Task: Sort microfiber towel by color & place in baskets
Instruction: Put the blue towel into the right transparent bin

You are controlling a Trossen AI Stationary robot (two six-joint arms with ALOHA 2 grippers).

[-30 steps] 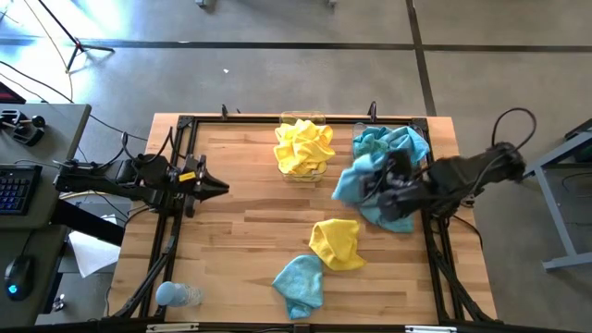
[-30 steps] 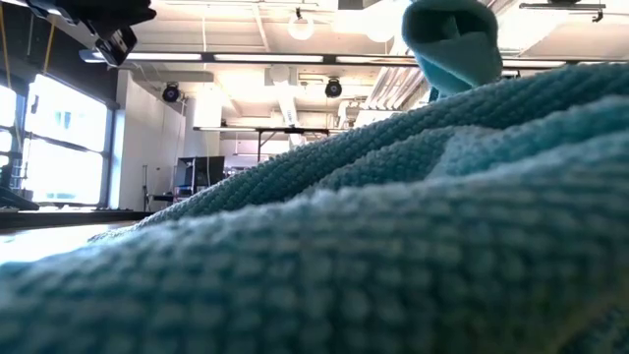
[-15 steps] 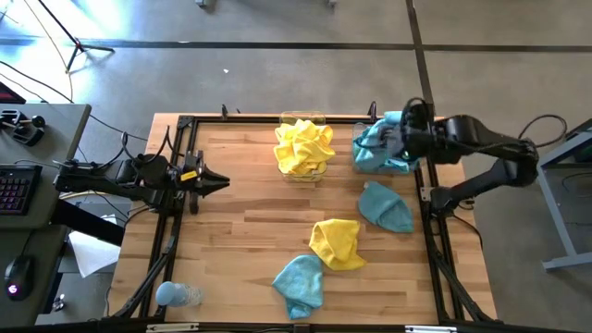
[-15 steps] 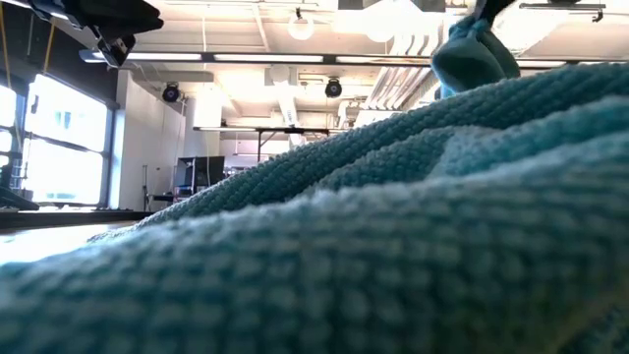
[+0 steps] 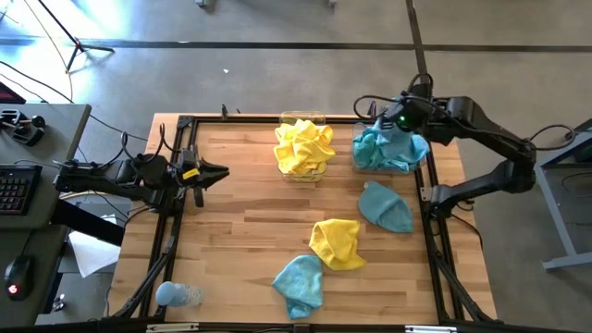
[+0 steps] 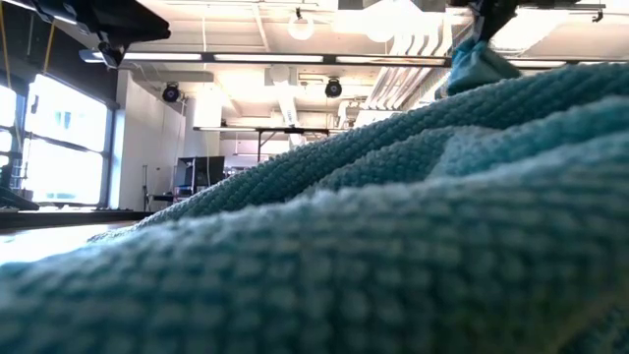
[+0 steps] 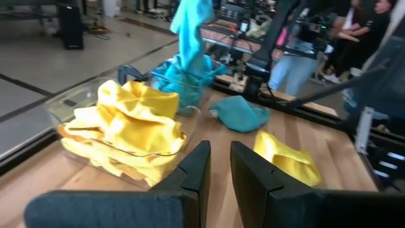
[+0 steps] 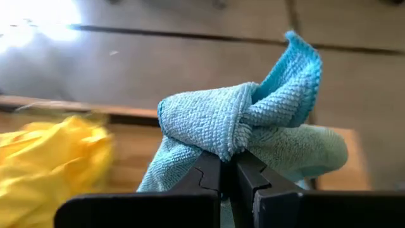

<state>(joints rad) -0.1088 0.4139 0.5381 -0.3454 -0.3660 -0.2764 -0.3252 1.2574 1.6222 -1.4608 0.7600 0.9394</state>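
My right gripper (image 5: 396, 122) is over the far right basket (image 5: 359, 129), shut on a teal towel (image 7: 190, 28) that hangs down into it; in the low view the towel (image 6: 477, 61) shows at the top right. More teal cloth (image 5: 393, 153) fills that basket. The other clear basket (image 5: 302, 117) holds yellow towels (image 5: 302, 148). Loose on the table lie a teal towel (image 5: 385, 207), a yellow one (image 5: 336, 242) and another teal one (image 5: 299, 282). My left gripper (image 5: 225, 171) waits at the left side, open by a narrow gap (image 7: 220, 171). My right gripper pinches a bunched fold of the teal towel (image 8: 231, 136) between its two fingers, several layers thick. It comes from above, pointing down. The towel hangs below the fingers, and its lower end (image 7: 183, 73) rests on the teal cloth in the basket.
A pale blue bottle (image 5: 176, 294) lies at the near left corner. The near teal towel (image 6: 314, 246) fills most of the low view. A black frame (image 5: 185, 122) runs round the table's edges. People (image 7: 304, 38) stand beyond the table in the left wrist view.
My right gripper has carried the teal towel from the right middle of the table toward the far edge, and now stands over the basket of teal cloth. The arm's move has uncovered a teal towel lying on the table at the right.
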